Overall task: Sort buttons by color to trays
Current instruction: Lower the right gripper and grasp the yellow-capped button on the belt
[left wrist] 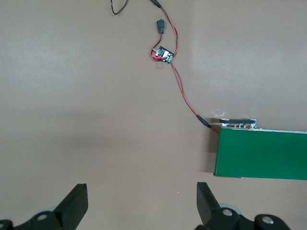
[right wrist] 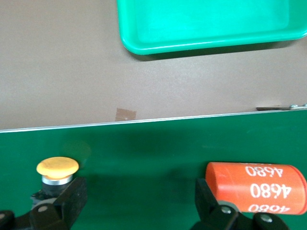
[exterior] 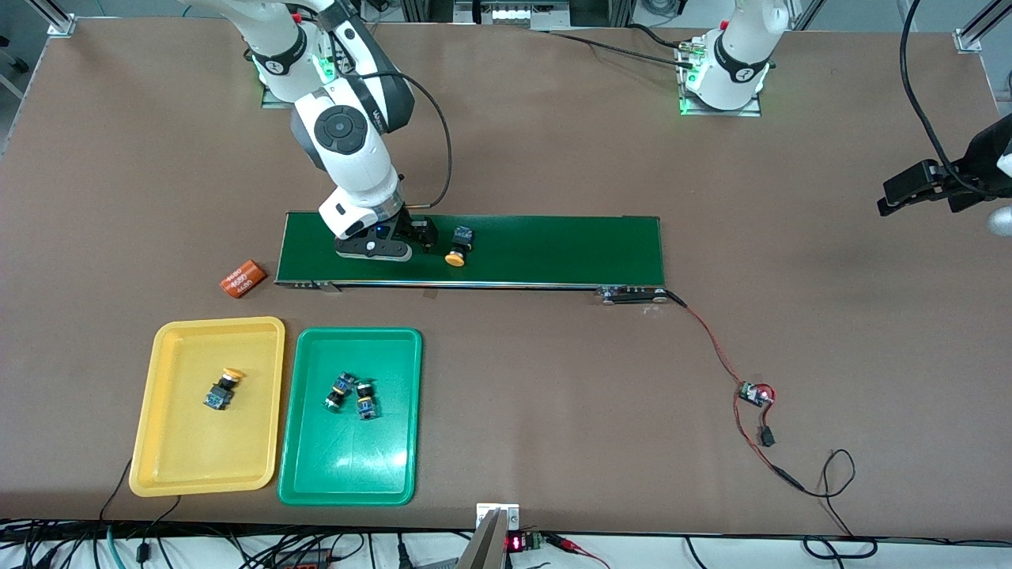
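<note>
Step in hand: judged to be the pick of the orange cylinder off the belt (exterior: 553,249).
Yellow button: lies on its side on the belt, near the middle of the belt's length, cap turned to the belt's camera-side edge.
Right gripper (exterior: 423,235): low over the belt, just beside the button; fingers (right wrist: 72,196) spread apart with nothing between them.
Offset: in the right wrist view the orange cylinder sits outside one finger, not in the gap.
Hazard: the yellow button on the belt (right wrist: 256,187) lies just beside the other finger; closing here could catch it or nothing at all.
How to do it well: shift along the belt until the button's body is centred in the gap, then close on the dark body, not the round cap, which would likely slip. Lift straight up.
Right arm pose: reaches from its base down to the belt, wrist bent low, hand angled along the belt.
Left gripper (exterior: 909,190): waits high over bare table past the belt's other end; fingers (left wrist: 72,208) apart, holding nothing.
Yellow tray: nearer the camera than the belt; holds one yellow button (exterior: 223,389).
Green tray (exterior: 348,466): beside the yellow tray, also nearer the camera than the belt; holds both green buttons (exterior: 352,393).
Orange cylinder on the table (exterior: 243,278): just off the belt's end; leave it.
</note>
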